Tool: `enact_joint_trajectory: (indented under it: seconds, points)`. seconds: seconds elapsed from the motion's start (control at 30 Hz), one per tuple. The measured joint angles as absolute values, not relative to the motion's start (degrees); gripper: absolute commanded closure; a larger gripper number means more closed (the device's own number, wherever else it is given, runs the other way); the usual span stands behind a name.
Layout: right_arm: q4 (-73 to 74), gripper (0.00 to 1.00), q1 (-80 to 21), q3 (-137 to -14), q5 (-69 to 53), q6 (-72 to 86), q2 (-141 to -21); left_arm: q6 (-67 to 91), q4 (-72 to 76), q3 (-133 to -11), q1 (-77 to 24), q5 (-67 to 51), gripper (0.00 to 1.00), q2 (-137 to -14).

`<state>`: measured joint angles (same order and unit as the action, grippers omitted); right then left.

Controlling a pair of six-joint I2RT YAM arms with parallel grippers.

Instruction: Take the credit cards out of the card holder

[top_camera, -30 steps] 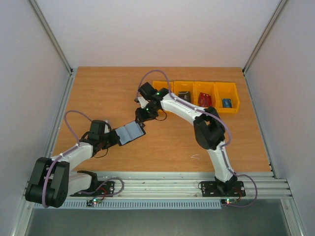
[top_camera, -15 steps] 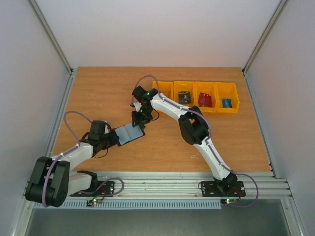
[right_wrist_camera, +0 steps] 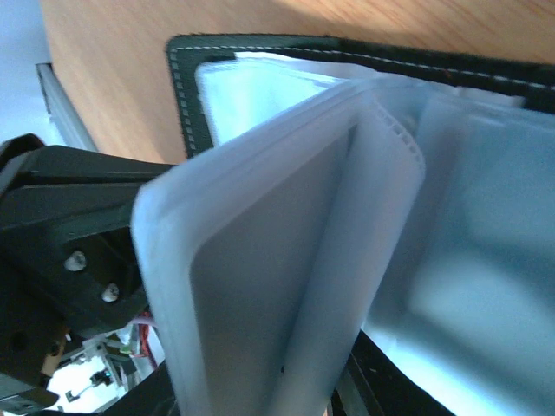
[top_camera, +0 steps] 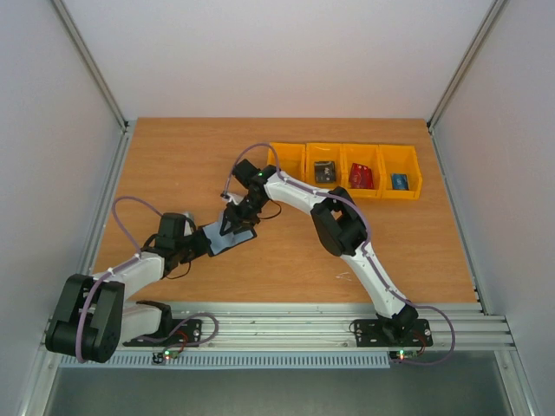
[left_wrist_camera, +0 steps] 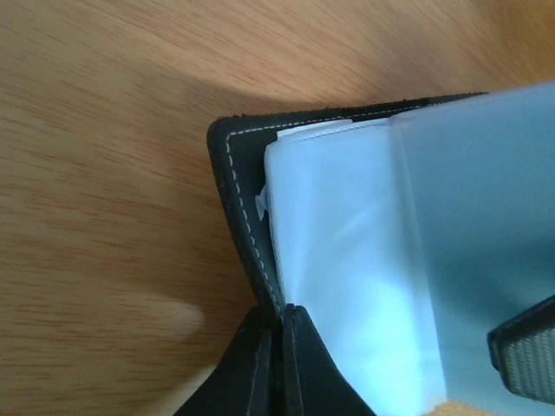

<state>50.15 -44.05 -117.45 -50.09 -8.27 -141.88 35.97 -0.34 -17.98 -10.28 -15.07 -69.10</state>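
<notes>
Left gripper (left_wrist_camera: 279,351) clamps card holder (top_camera: 227,236) edge, left-centre of table (top_camera: 173,156). Right gripper (top_camera: 232,222) straddles upright plastic sleeves (right_wrist_camera: 260,260), grip unclear. Should pinch only the card edge, not sleeve, and pull straight with holder pinned.

- No text, brand or number can be read in any view;
- white marks on the red card (top_camera: 361,176) in a yellow bin (top_camera: 360,149) are seen, but too small to read;
- no print is seen on the card holder (left_wrist_camera: 243,208).

Wooden table (top_camera: 173,165): open card holder (top_camera: 221,238) lying left of centre; four yellow bins (top_camera: 340,146) in row, far right.
</notes>
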Motion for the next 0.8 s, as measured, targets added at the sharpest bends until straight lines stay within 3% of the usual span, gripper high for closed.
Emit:
enact_joint_trajectory:
  seconds: [0.3,0.57,0.8]
  points:
    - [49.8,0.43,-44.88,-118.78,-54.94,-10.81,-141.56,35.81,1.15,-17.5,-10.2,-15.86,0.95,-69.41]
    - [51.9,0.5,-44.8,-118.63,-52.71,-13.32,-139.06,35.79,1.34,-17.43,-10.2,-16.08,0.93,-69.49]
    - [50.0,0.46,-42.19,-115.7,-44.31,-9.32,-133.16,35.79,1.72,-17.17,-10.2,-16.16,0.93,-69.47]
